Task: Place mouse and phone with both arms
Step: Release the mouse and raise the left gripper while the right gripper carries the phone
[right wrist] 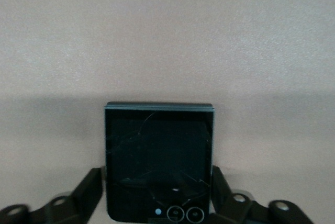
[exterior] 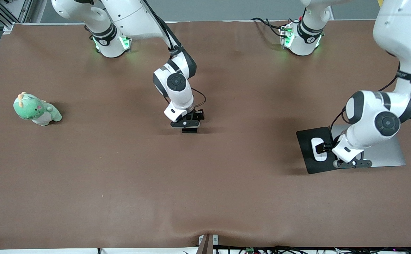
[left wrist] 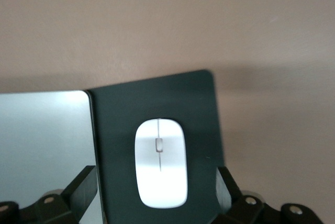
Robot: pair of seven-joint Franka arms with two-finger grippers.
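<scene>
Mid-counter (exterior: 121,183), the right gripper (exterior: 188,126) straddles the glossy, rigid phone (right wrist: 159,161), fingers touching its side edges; slippery, likely fragile. Toward the left arm's end, the left gripper (exterior: 327,147) hovers open above the smooth, light mouse (left wrist: 160,162) on its pad (left wrist: 157,98). No writing legible.

Table (exterior: 121,176) plain brown. Mouse (left wrist: 160,161) glossy white, thin grey centre line. Mouse pad (left wrist: 157,103) matte black. Laptop (left wrist: 44,140) silver. Phone (right wrist: 159,161) glossy black. Plush dinosaur (exterior: 36,109) green, cream belly.
</scene>
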